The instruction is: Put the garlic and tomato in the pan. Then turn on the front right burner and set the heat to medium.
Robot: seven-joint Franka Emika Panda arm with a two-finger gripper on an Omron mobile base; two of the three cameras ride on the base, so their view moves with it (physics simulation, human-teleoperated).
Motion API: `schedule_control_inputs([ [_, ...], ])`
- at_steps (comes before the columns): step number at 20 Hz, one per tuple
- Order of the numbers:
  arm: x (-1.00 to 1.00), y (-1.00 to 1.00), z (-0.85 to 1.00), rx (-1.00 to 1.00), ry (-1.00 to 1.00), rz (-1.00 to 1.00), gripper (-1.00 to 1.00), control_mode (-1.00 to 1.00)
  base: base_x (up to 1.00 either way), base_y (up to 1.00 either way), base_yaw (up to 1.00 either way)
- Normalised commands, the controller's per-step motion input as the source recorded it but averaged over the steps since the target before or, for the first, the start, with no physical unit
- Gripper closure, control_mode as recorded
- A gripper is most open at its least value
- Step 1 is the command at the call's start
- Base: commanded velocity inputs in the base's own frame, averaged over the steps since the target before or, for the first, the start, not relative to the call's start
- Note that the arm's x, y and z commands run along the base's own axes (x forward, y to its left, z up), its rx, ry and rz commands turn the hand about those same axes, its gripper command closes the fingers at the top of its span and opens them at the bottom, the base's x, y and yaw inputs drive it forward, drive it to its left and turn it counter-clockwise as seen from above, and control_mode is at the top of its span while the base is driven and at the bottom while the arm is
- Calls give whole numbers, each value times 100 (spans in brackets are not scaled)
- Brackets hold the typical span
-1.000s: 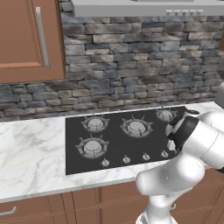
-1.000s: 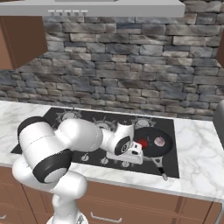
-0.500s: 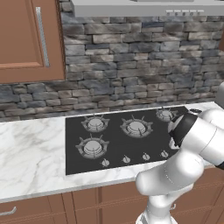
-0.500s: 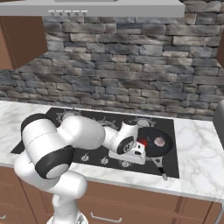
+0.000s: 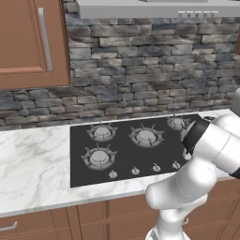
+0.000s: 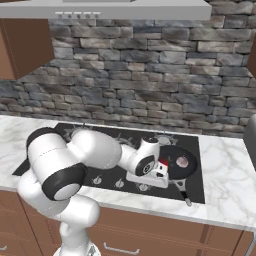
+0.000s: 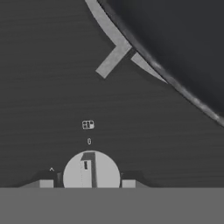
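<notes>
The black pan [image 6: 189, 170] sits on the front right burner of the cooktop [image 6: 105, 172]. In it lie the pale garlic [image 6: 183, 161] and, just left of it, the red tomato [image 6: 162, 163], which is partly behind my wrist. My arm reaches down to the knob row in front of the pan. In the hand view my gripper [image 7: 87, 184] is shut on a round silver burner knob [image 7: 91, 170], one dark fingertip [image 7: 46, 183] on each side. The pan's rim [image 7: 175, 83] curves across the upper right.
Several more knobs [image 5: 135, 171] line the cooktop's front edge. The other burners [image 5: 146, 136] stand bare. Marble counter [image 5: 33, 164] stretches to the left, a stone wall rises behind, and a range hood [image 6: 130, 9] hangs above. The pan's handle [image 6: 183, 192] points toward the counter's front edge.
The jaws have gone from open to shut around the knob. The hand has stayed low at the front of the cooktop, barely shifting.
</notes>
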Motion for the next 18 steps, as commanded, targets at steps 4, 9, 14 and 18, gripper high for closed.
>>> schedule_control_inputs([
  [4, 0, 0, -37, -16, -7, 4, 100, -100, 0, 0, 0],
  [9, 0, 1, -36, -25, -9, 7, 100, -100, 0, 0, 0],
  [14, 0, 0, -30, -14, -8, 11, 100, -100, 0, 0, 0],
  [18, 0, 0, -37, -10, -5, 19, 100, -100, 0, 0, 0],
])
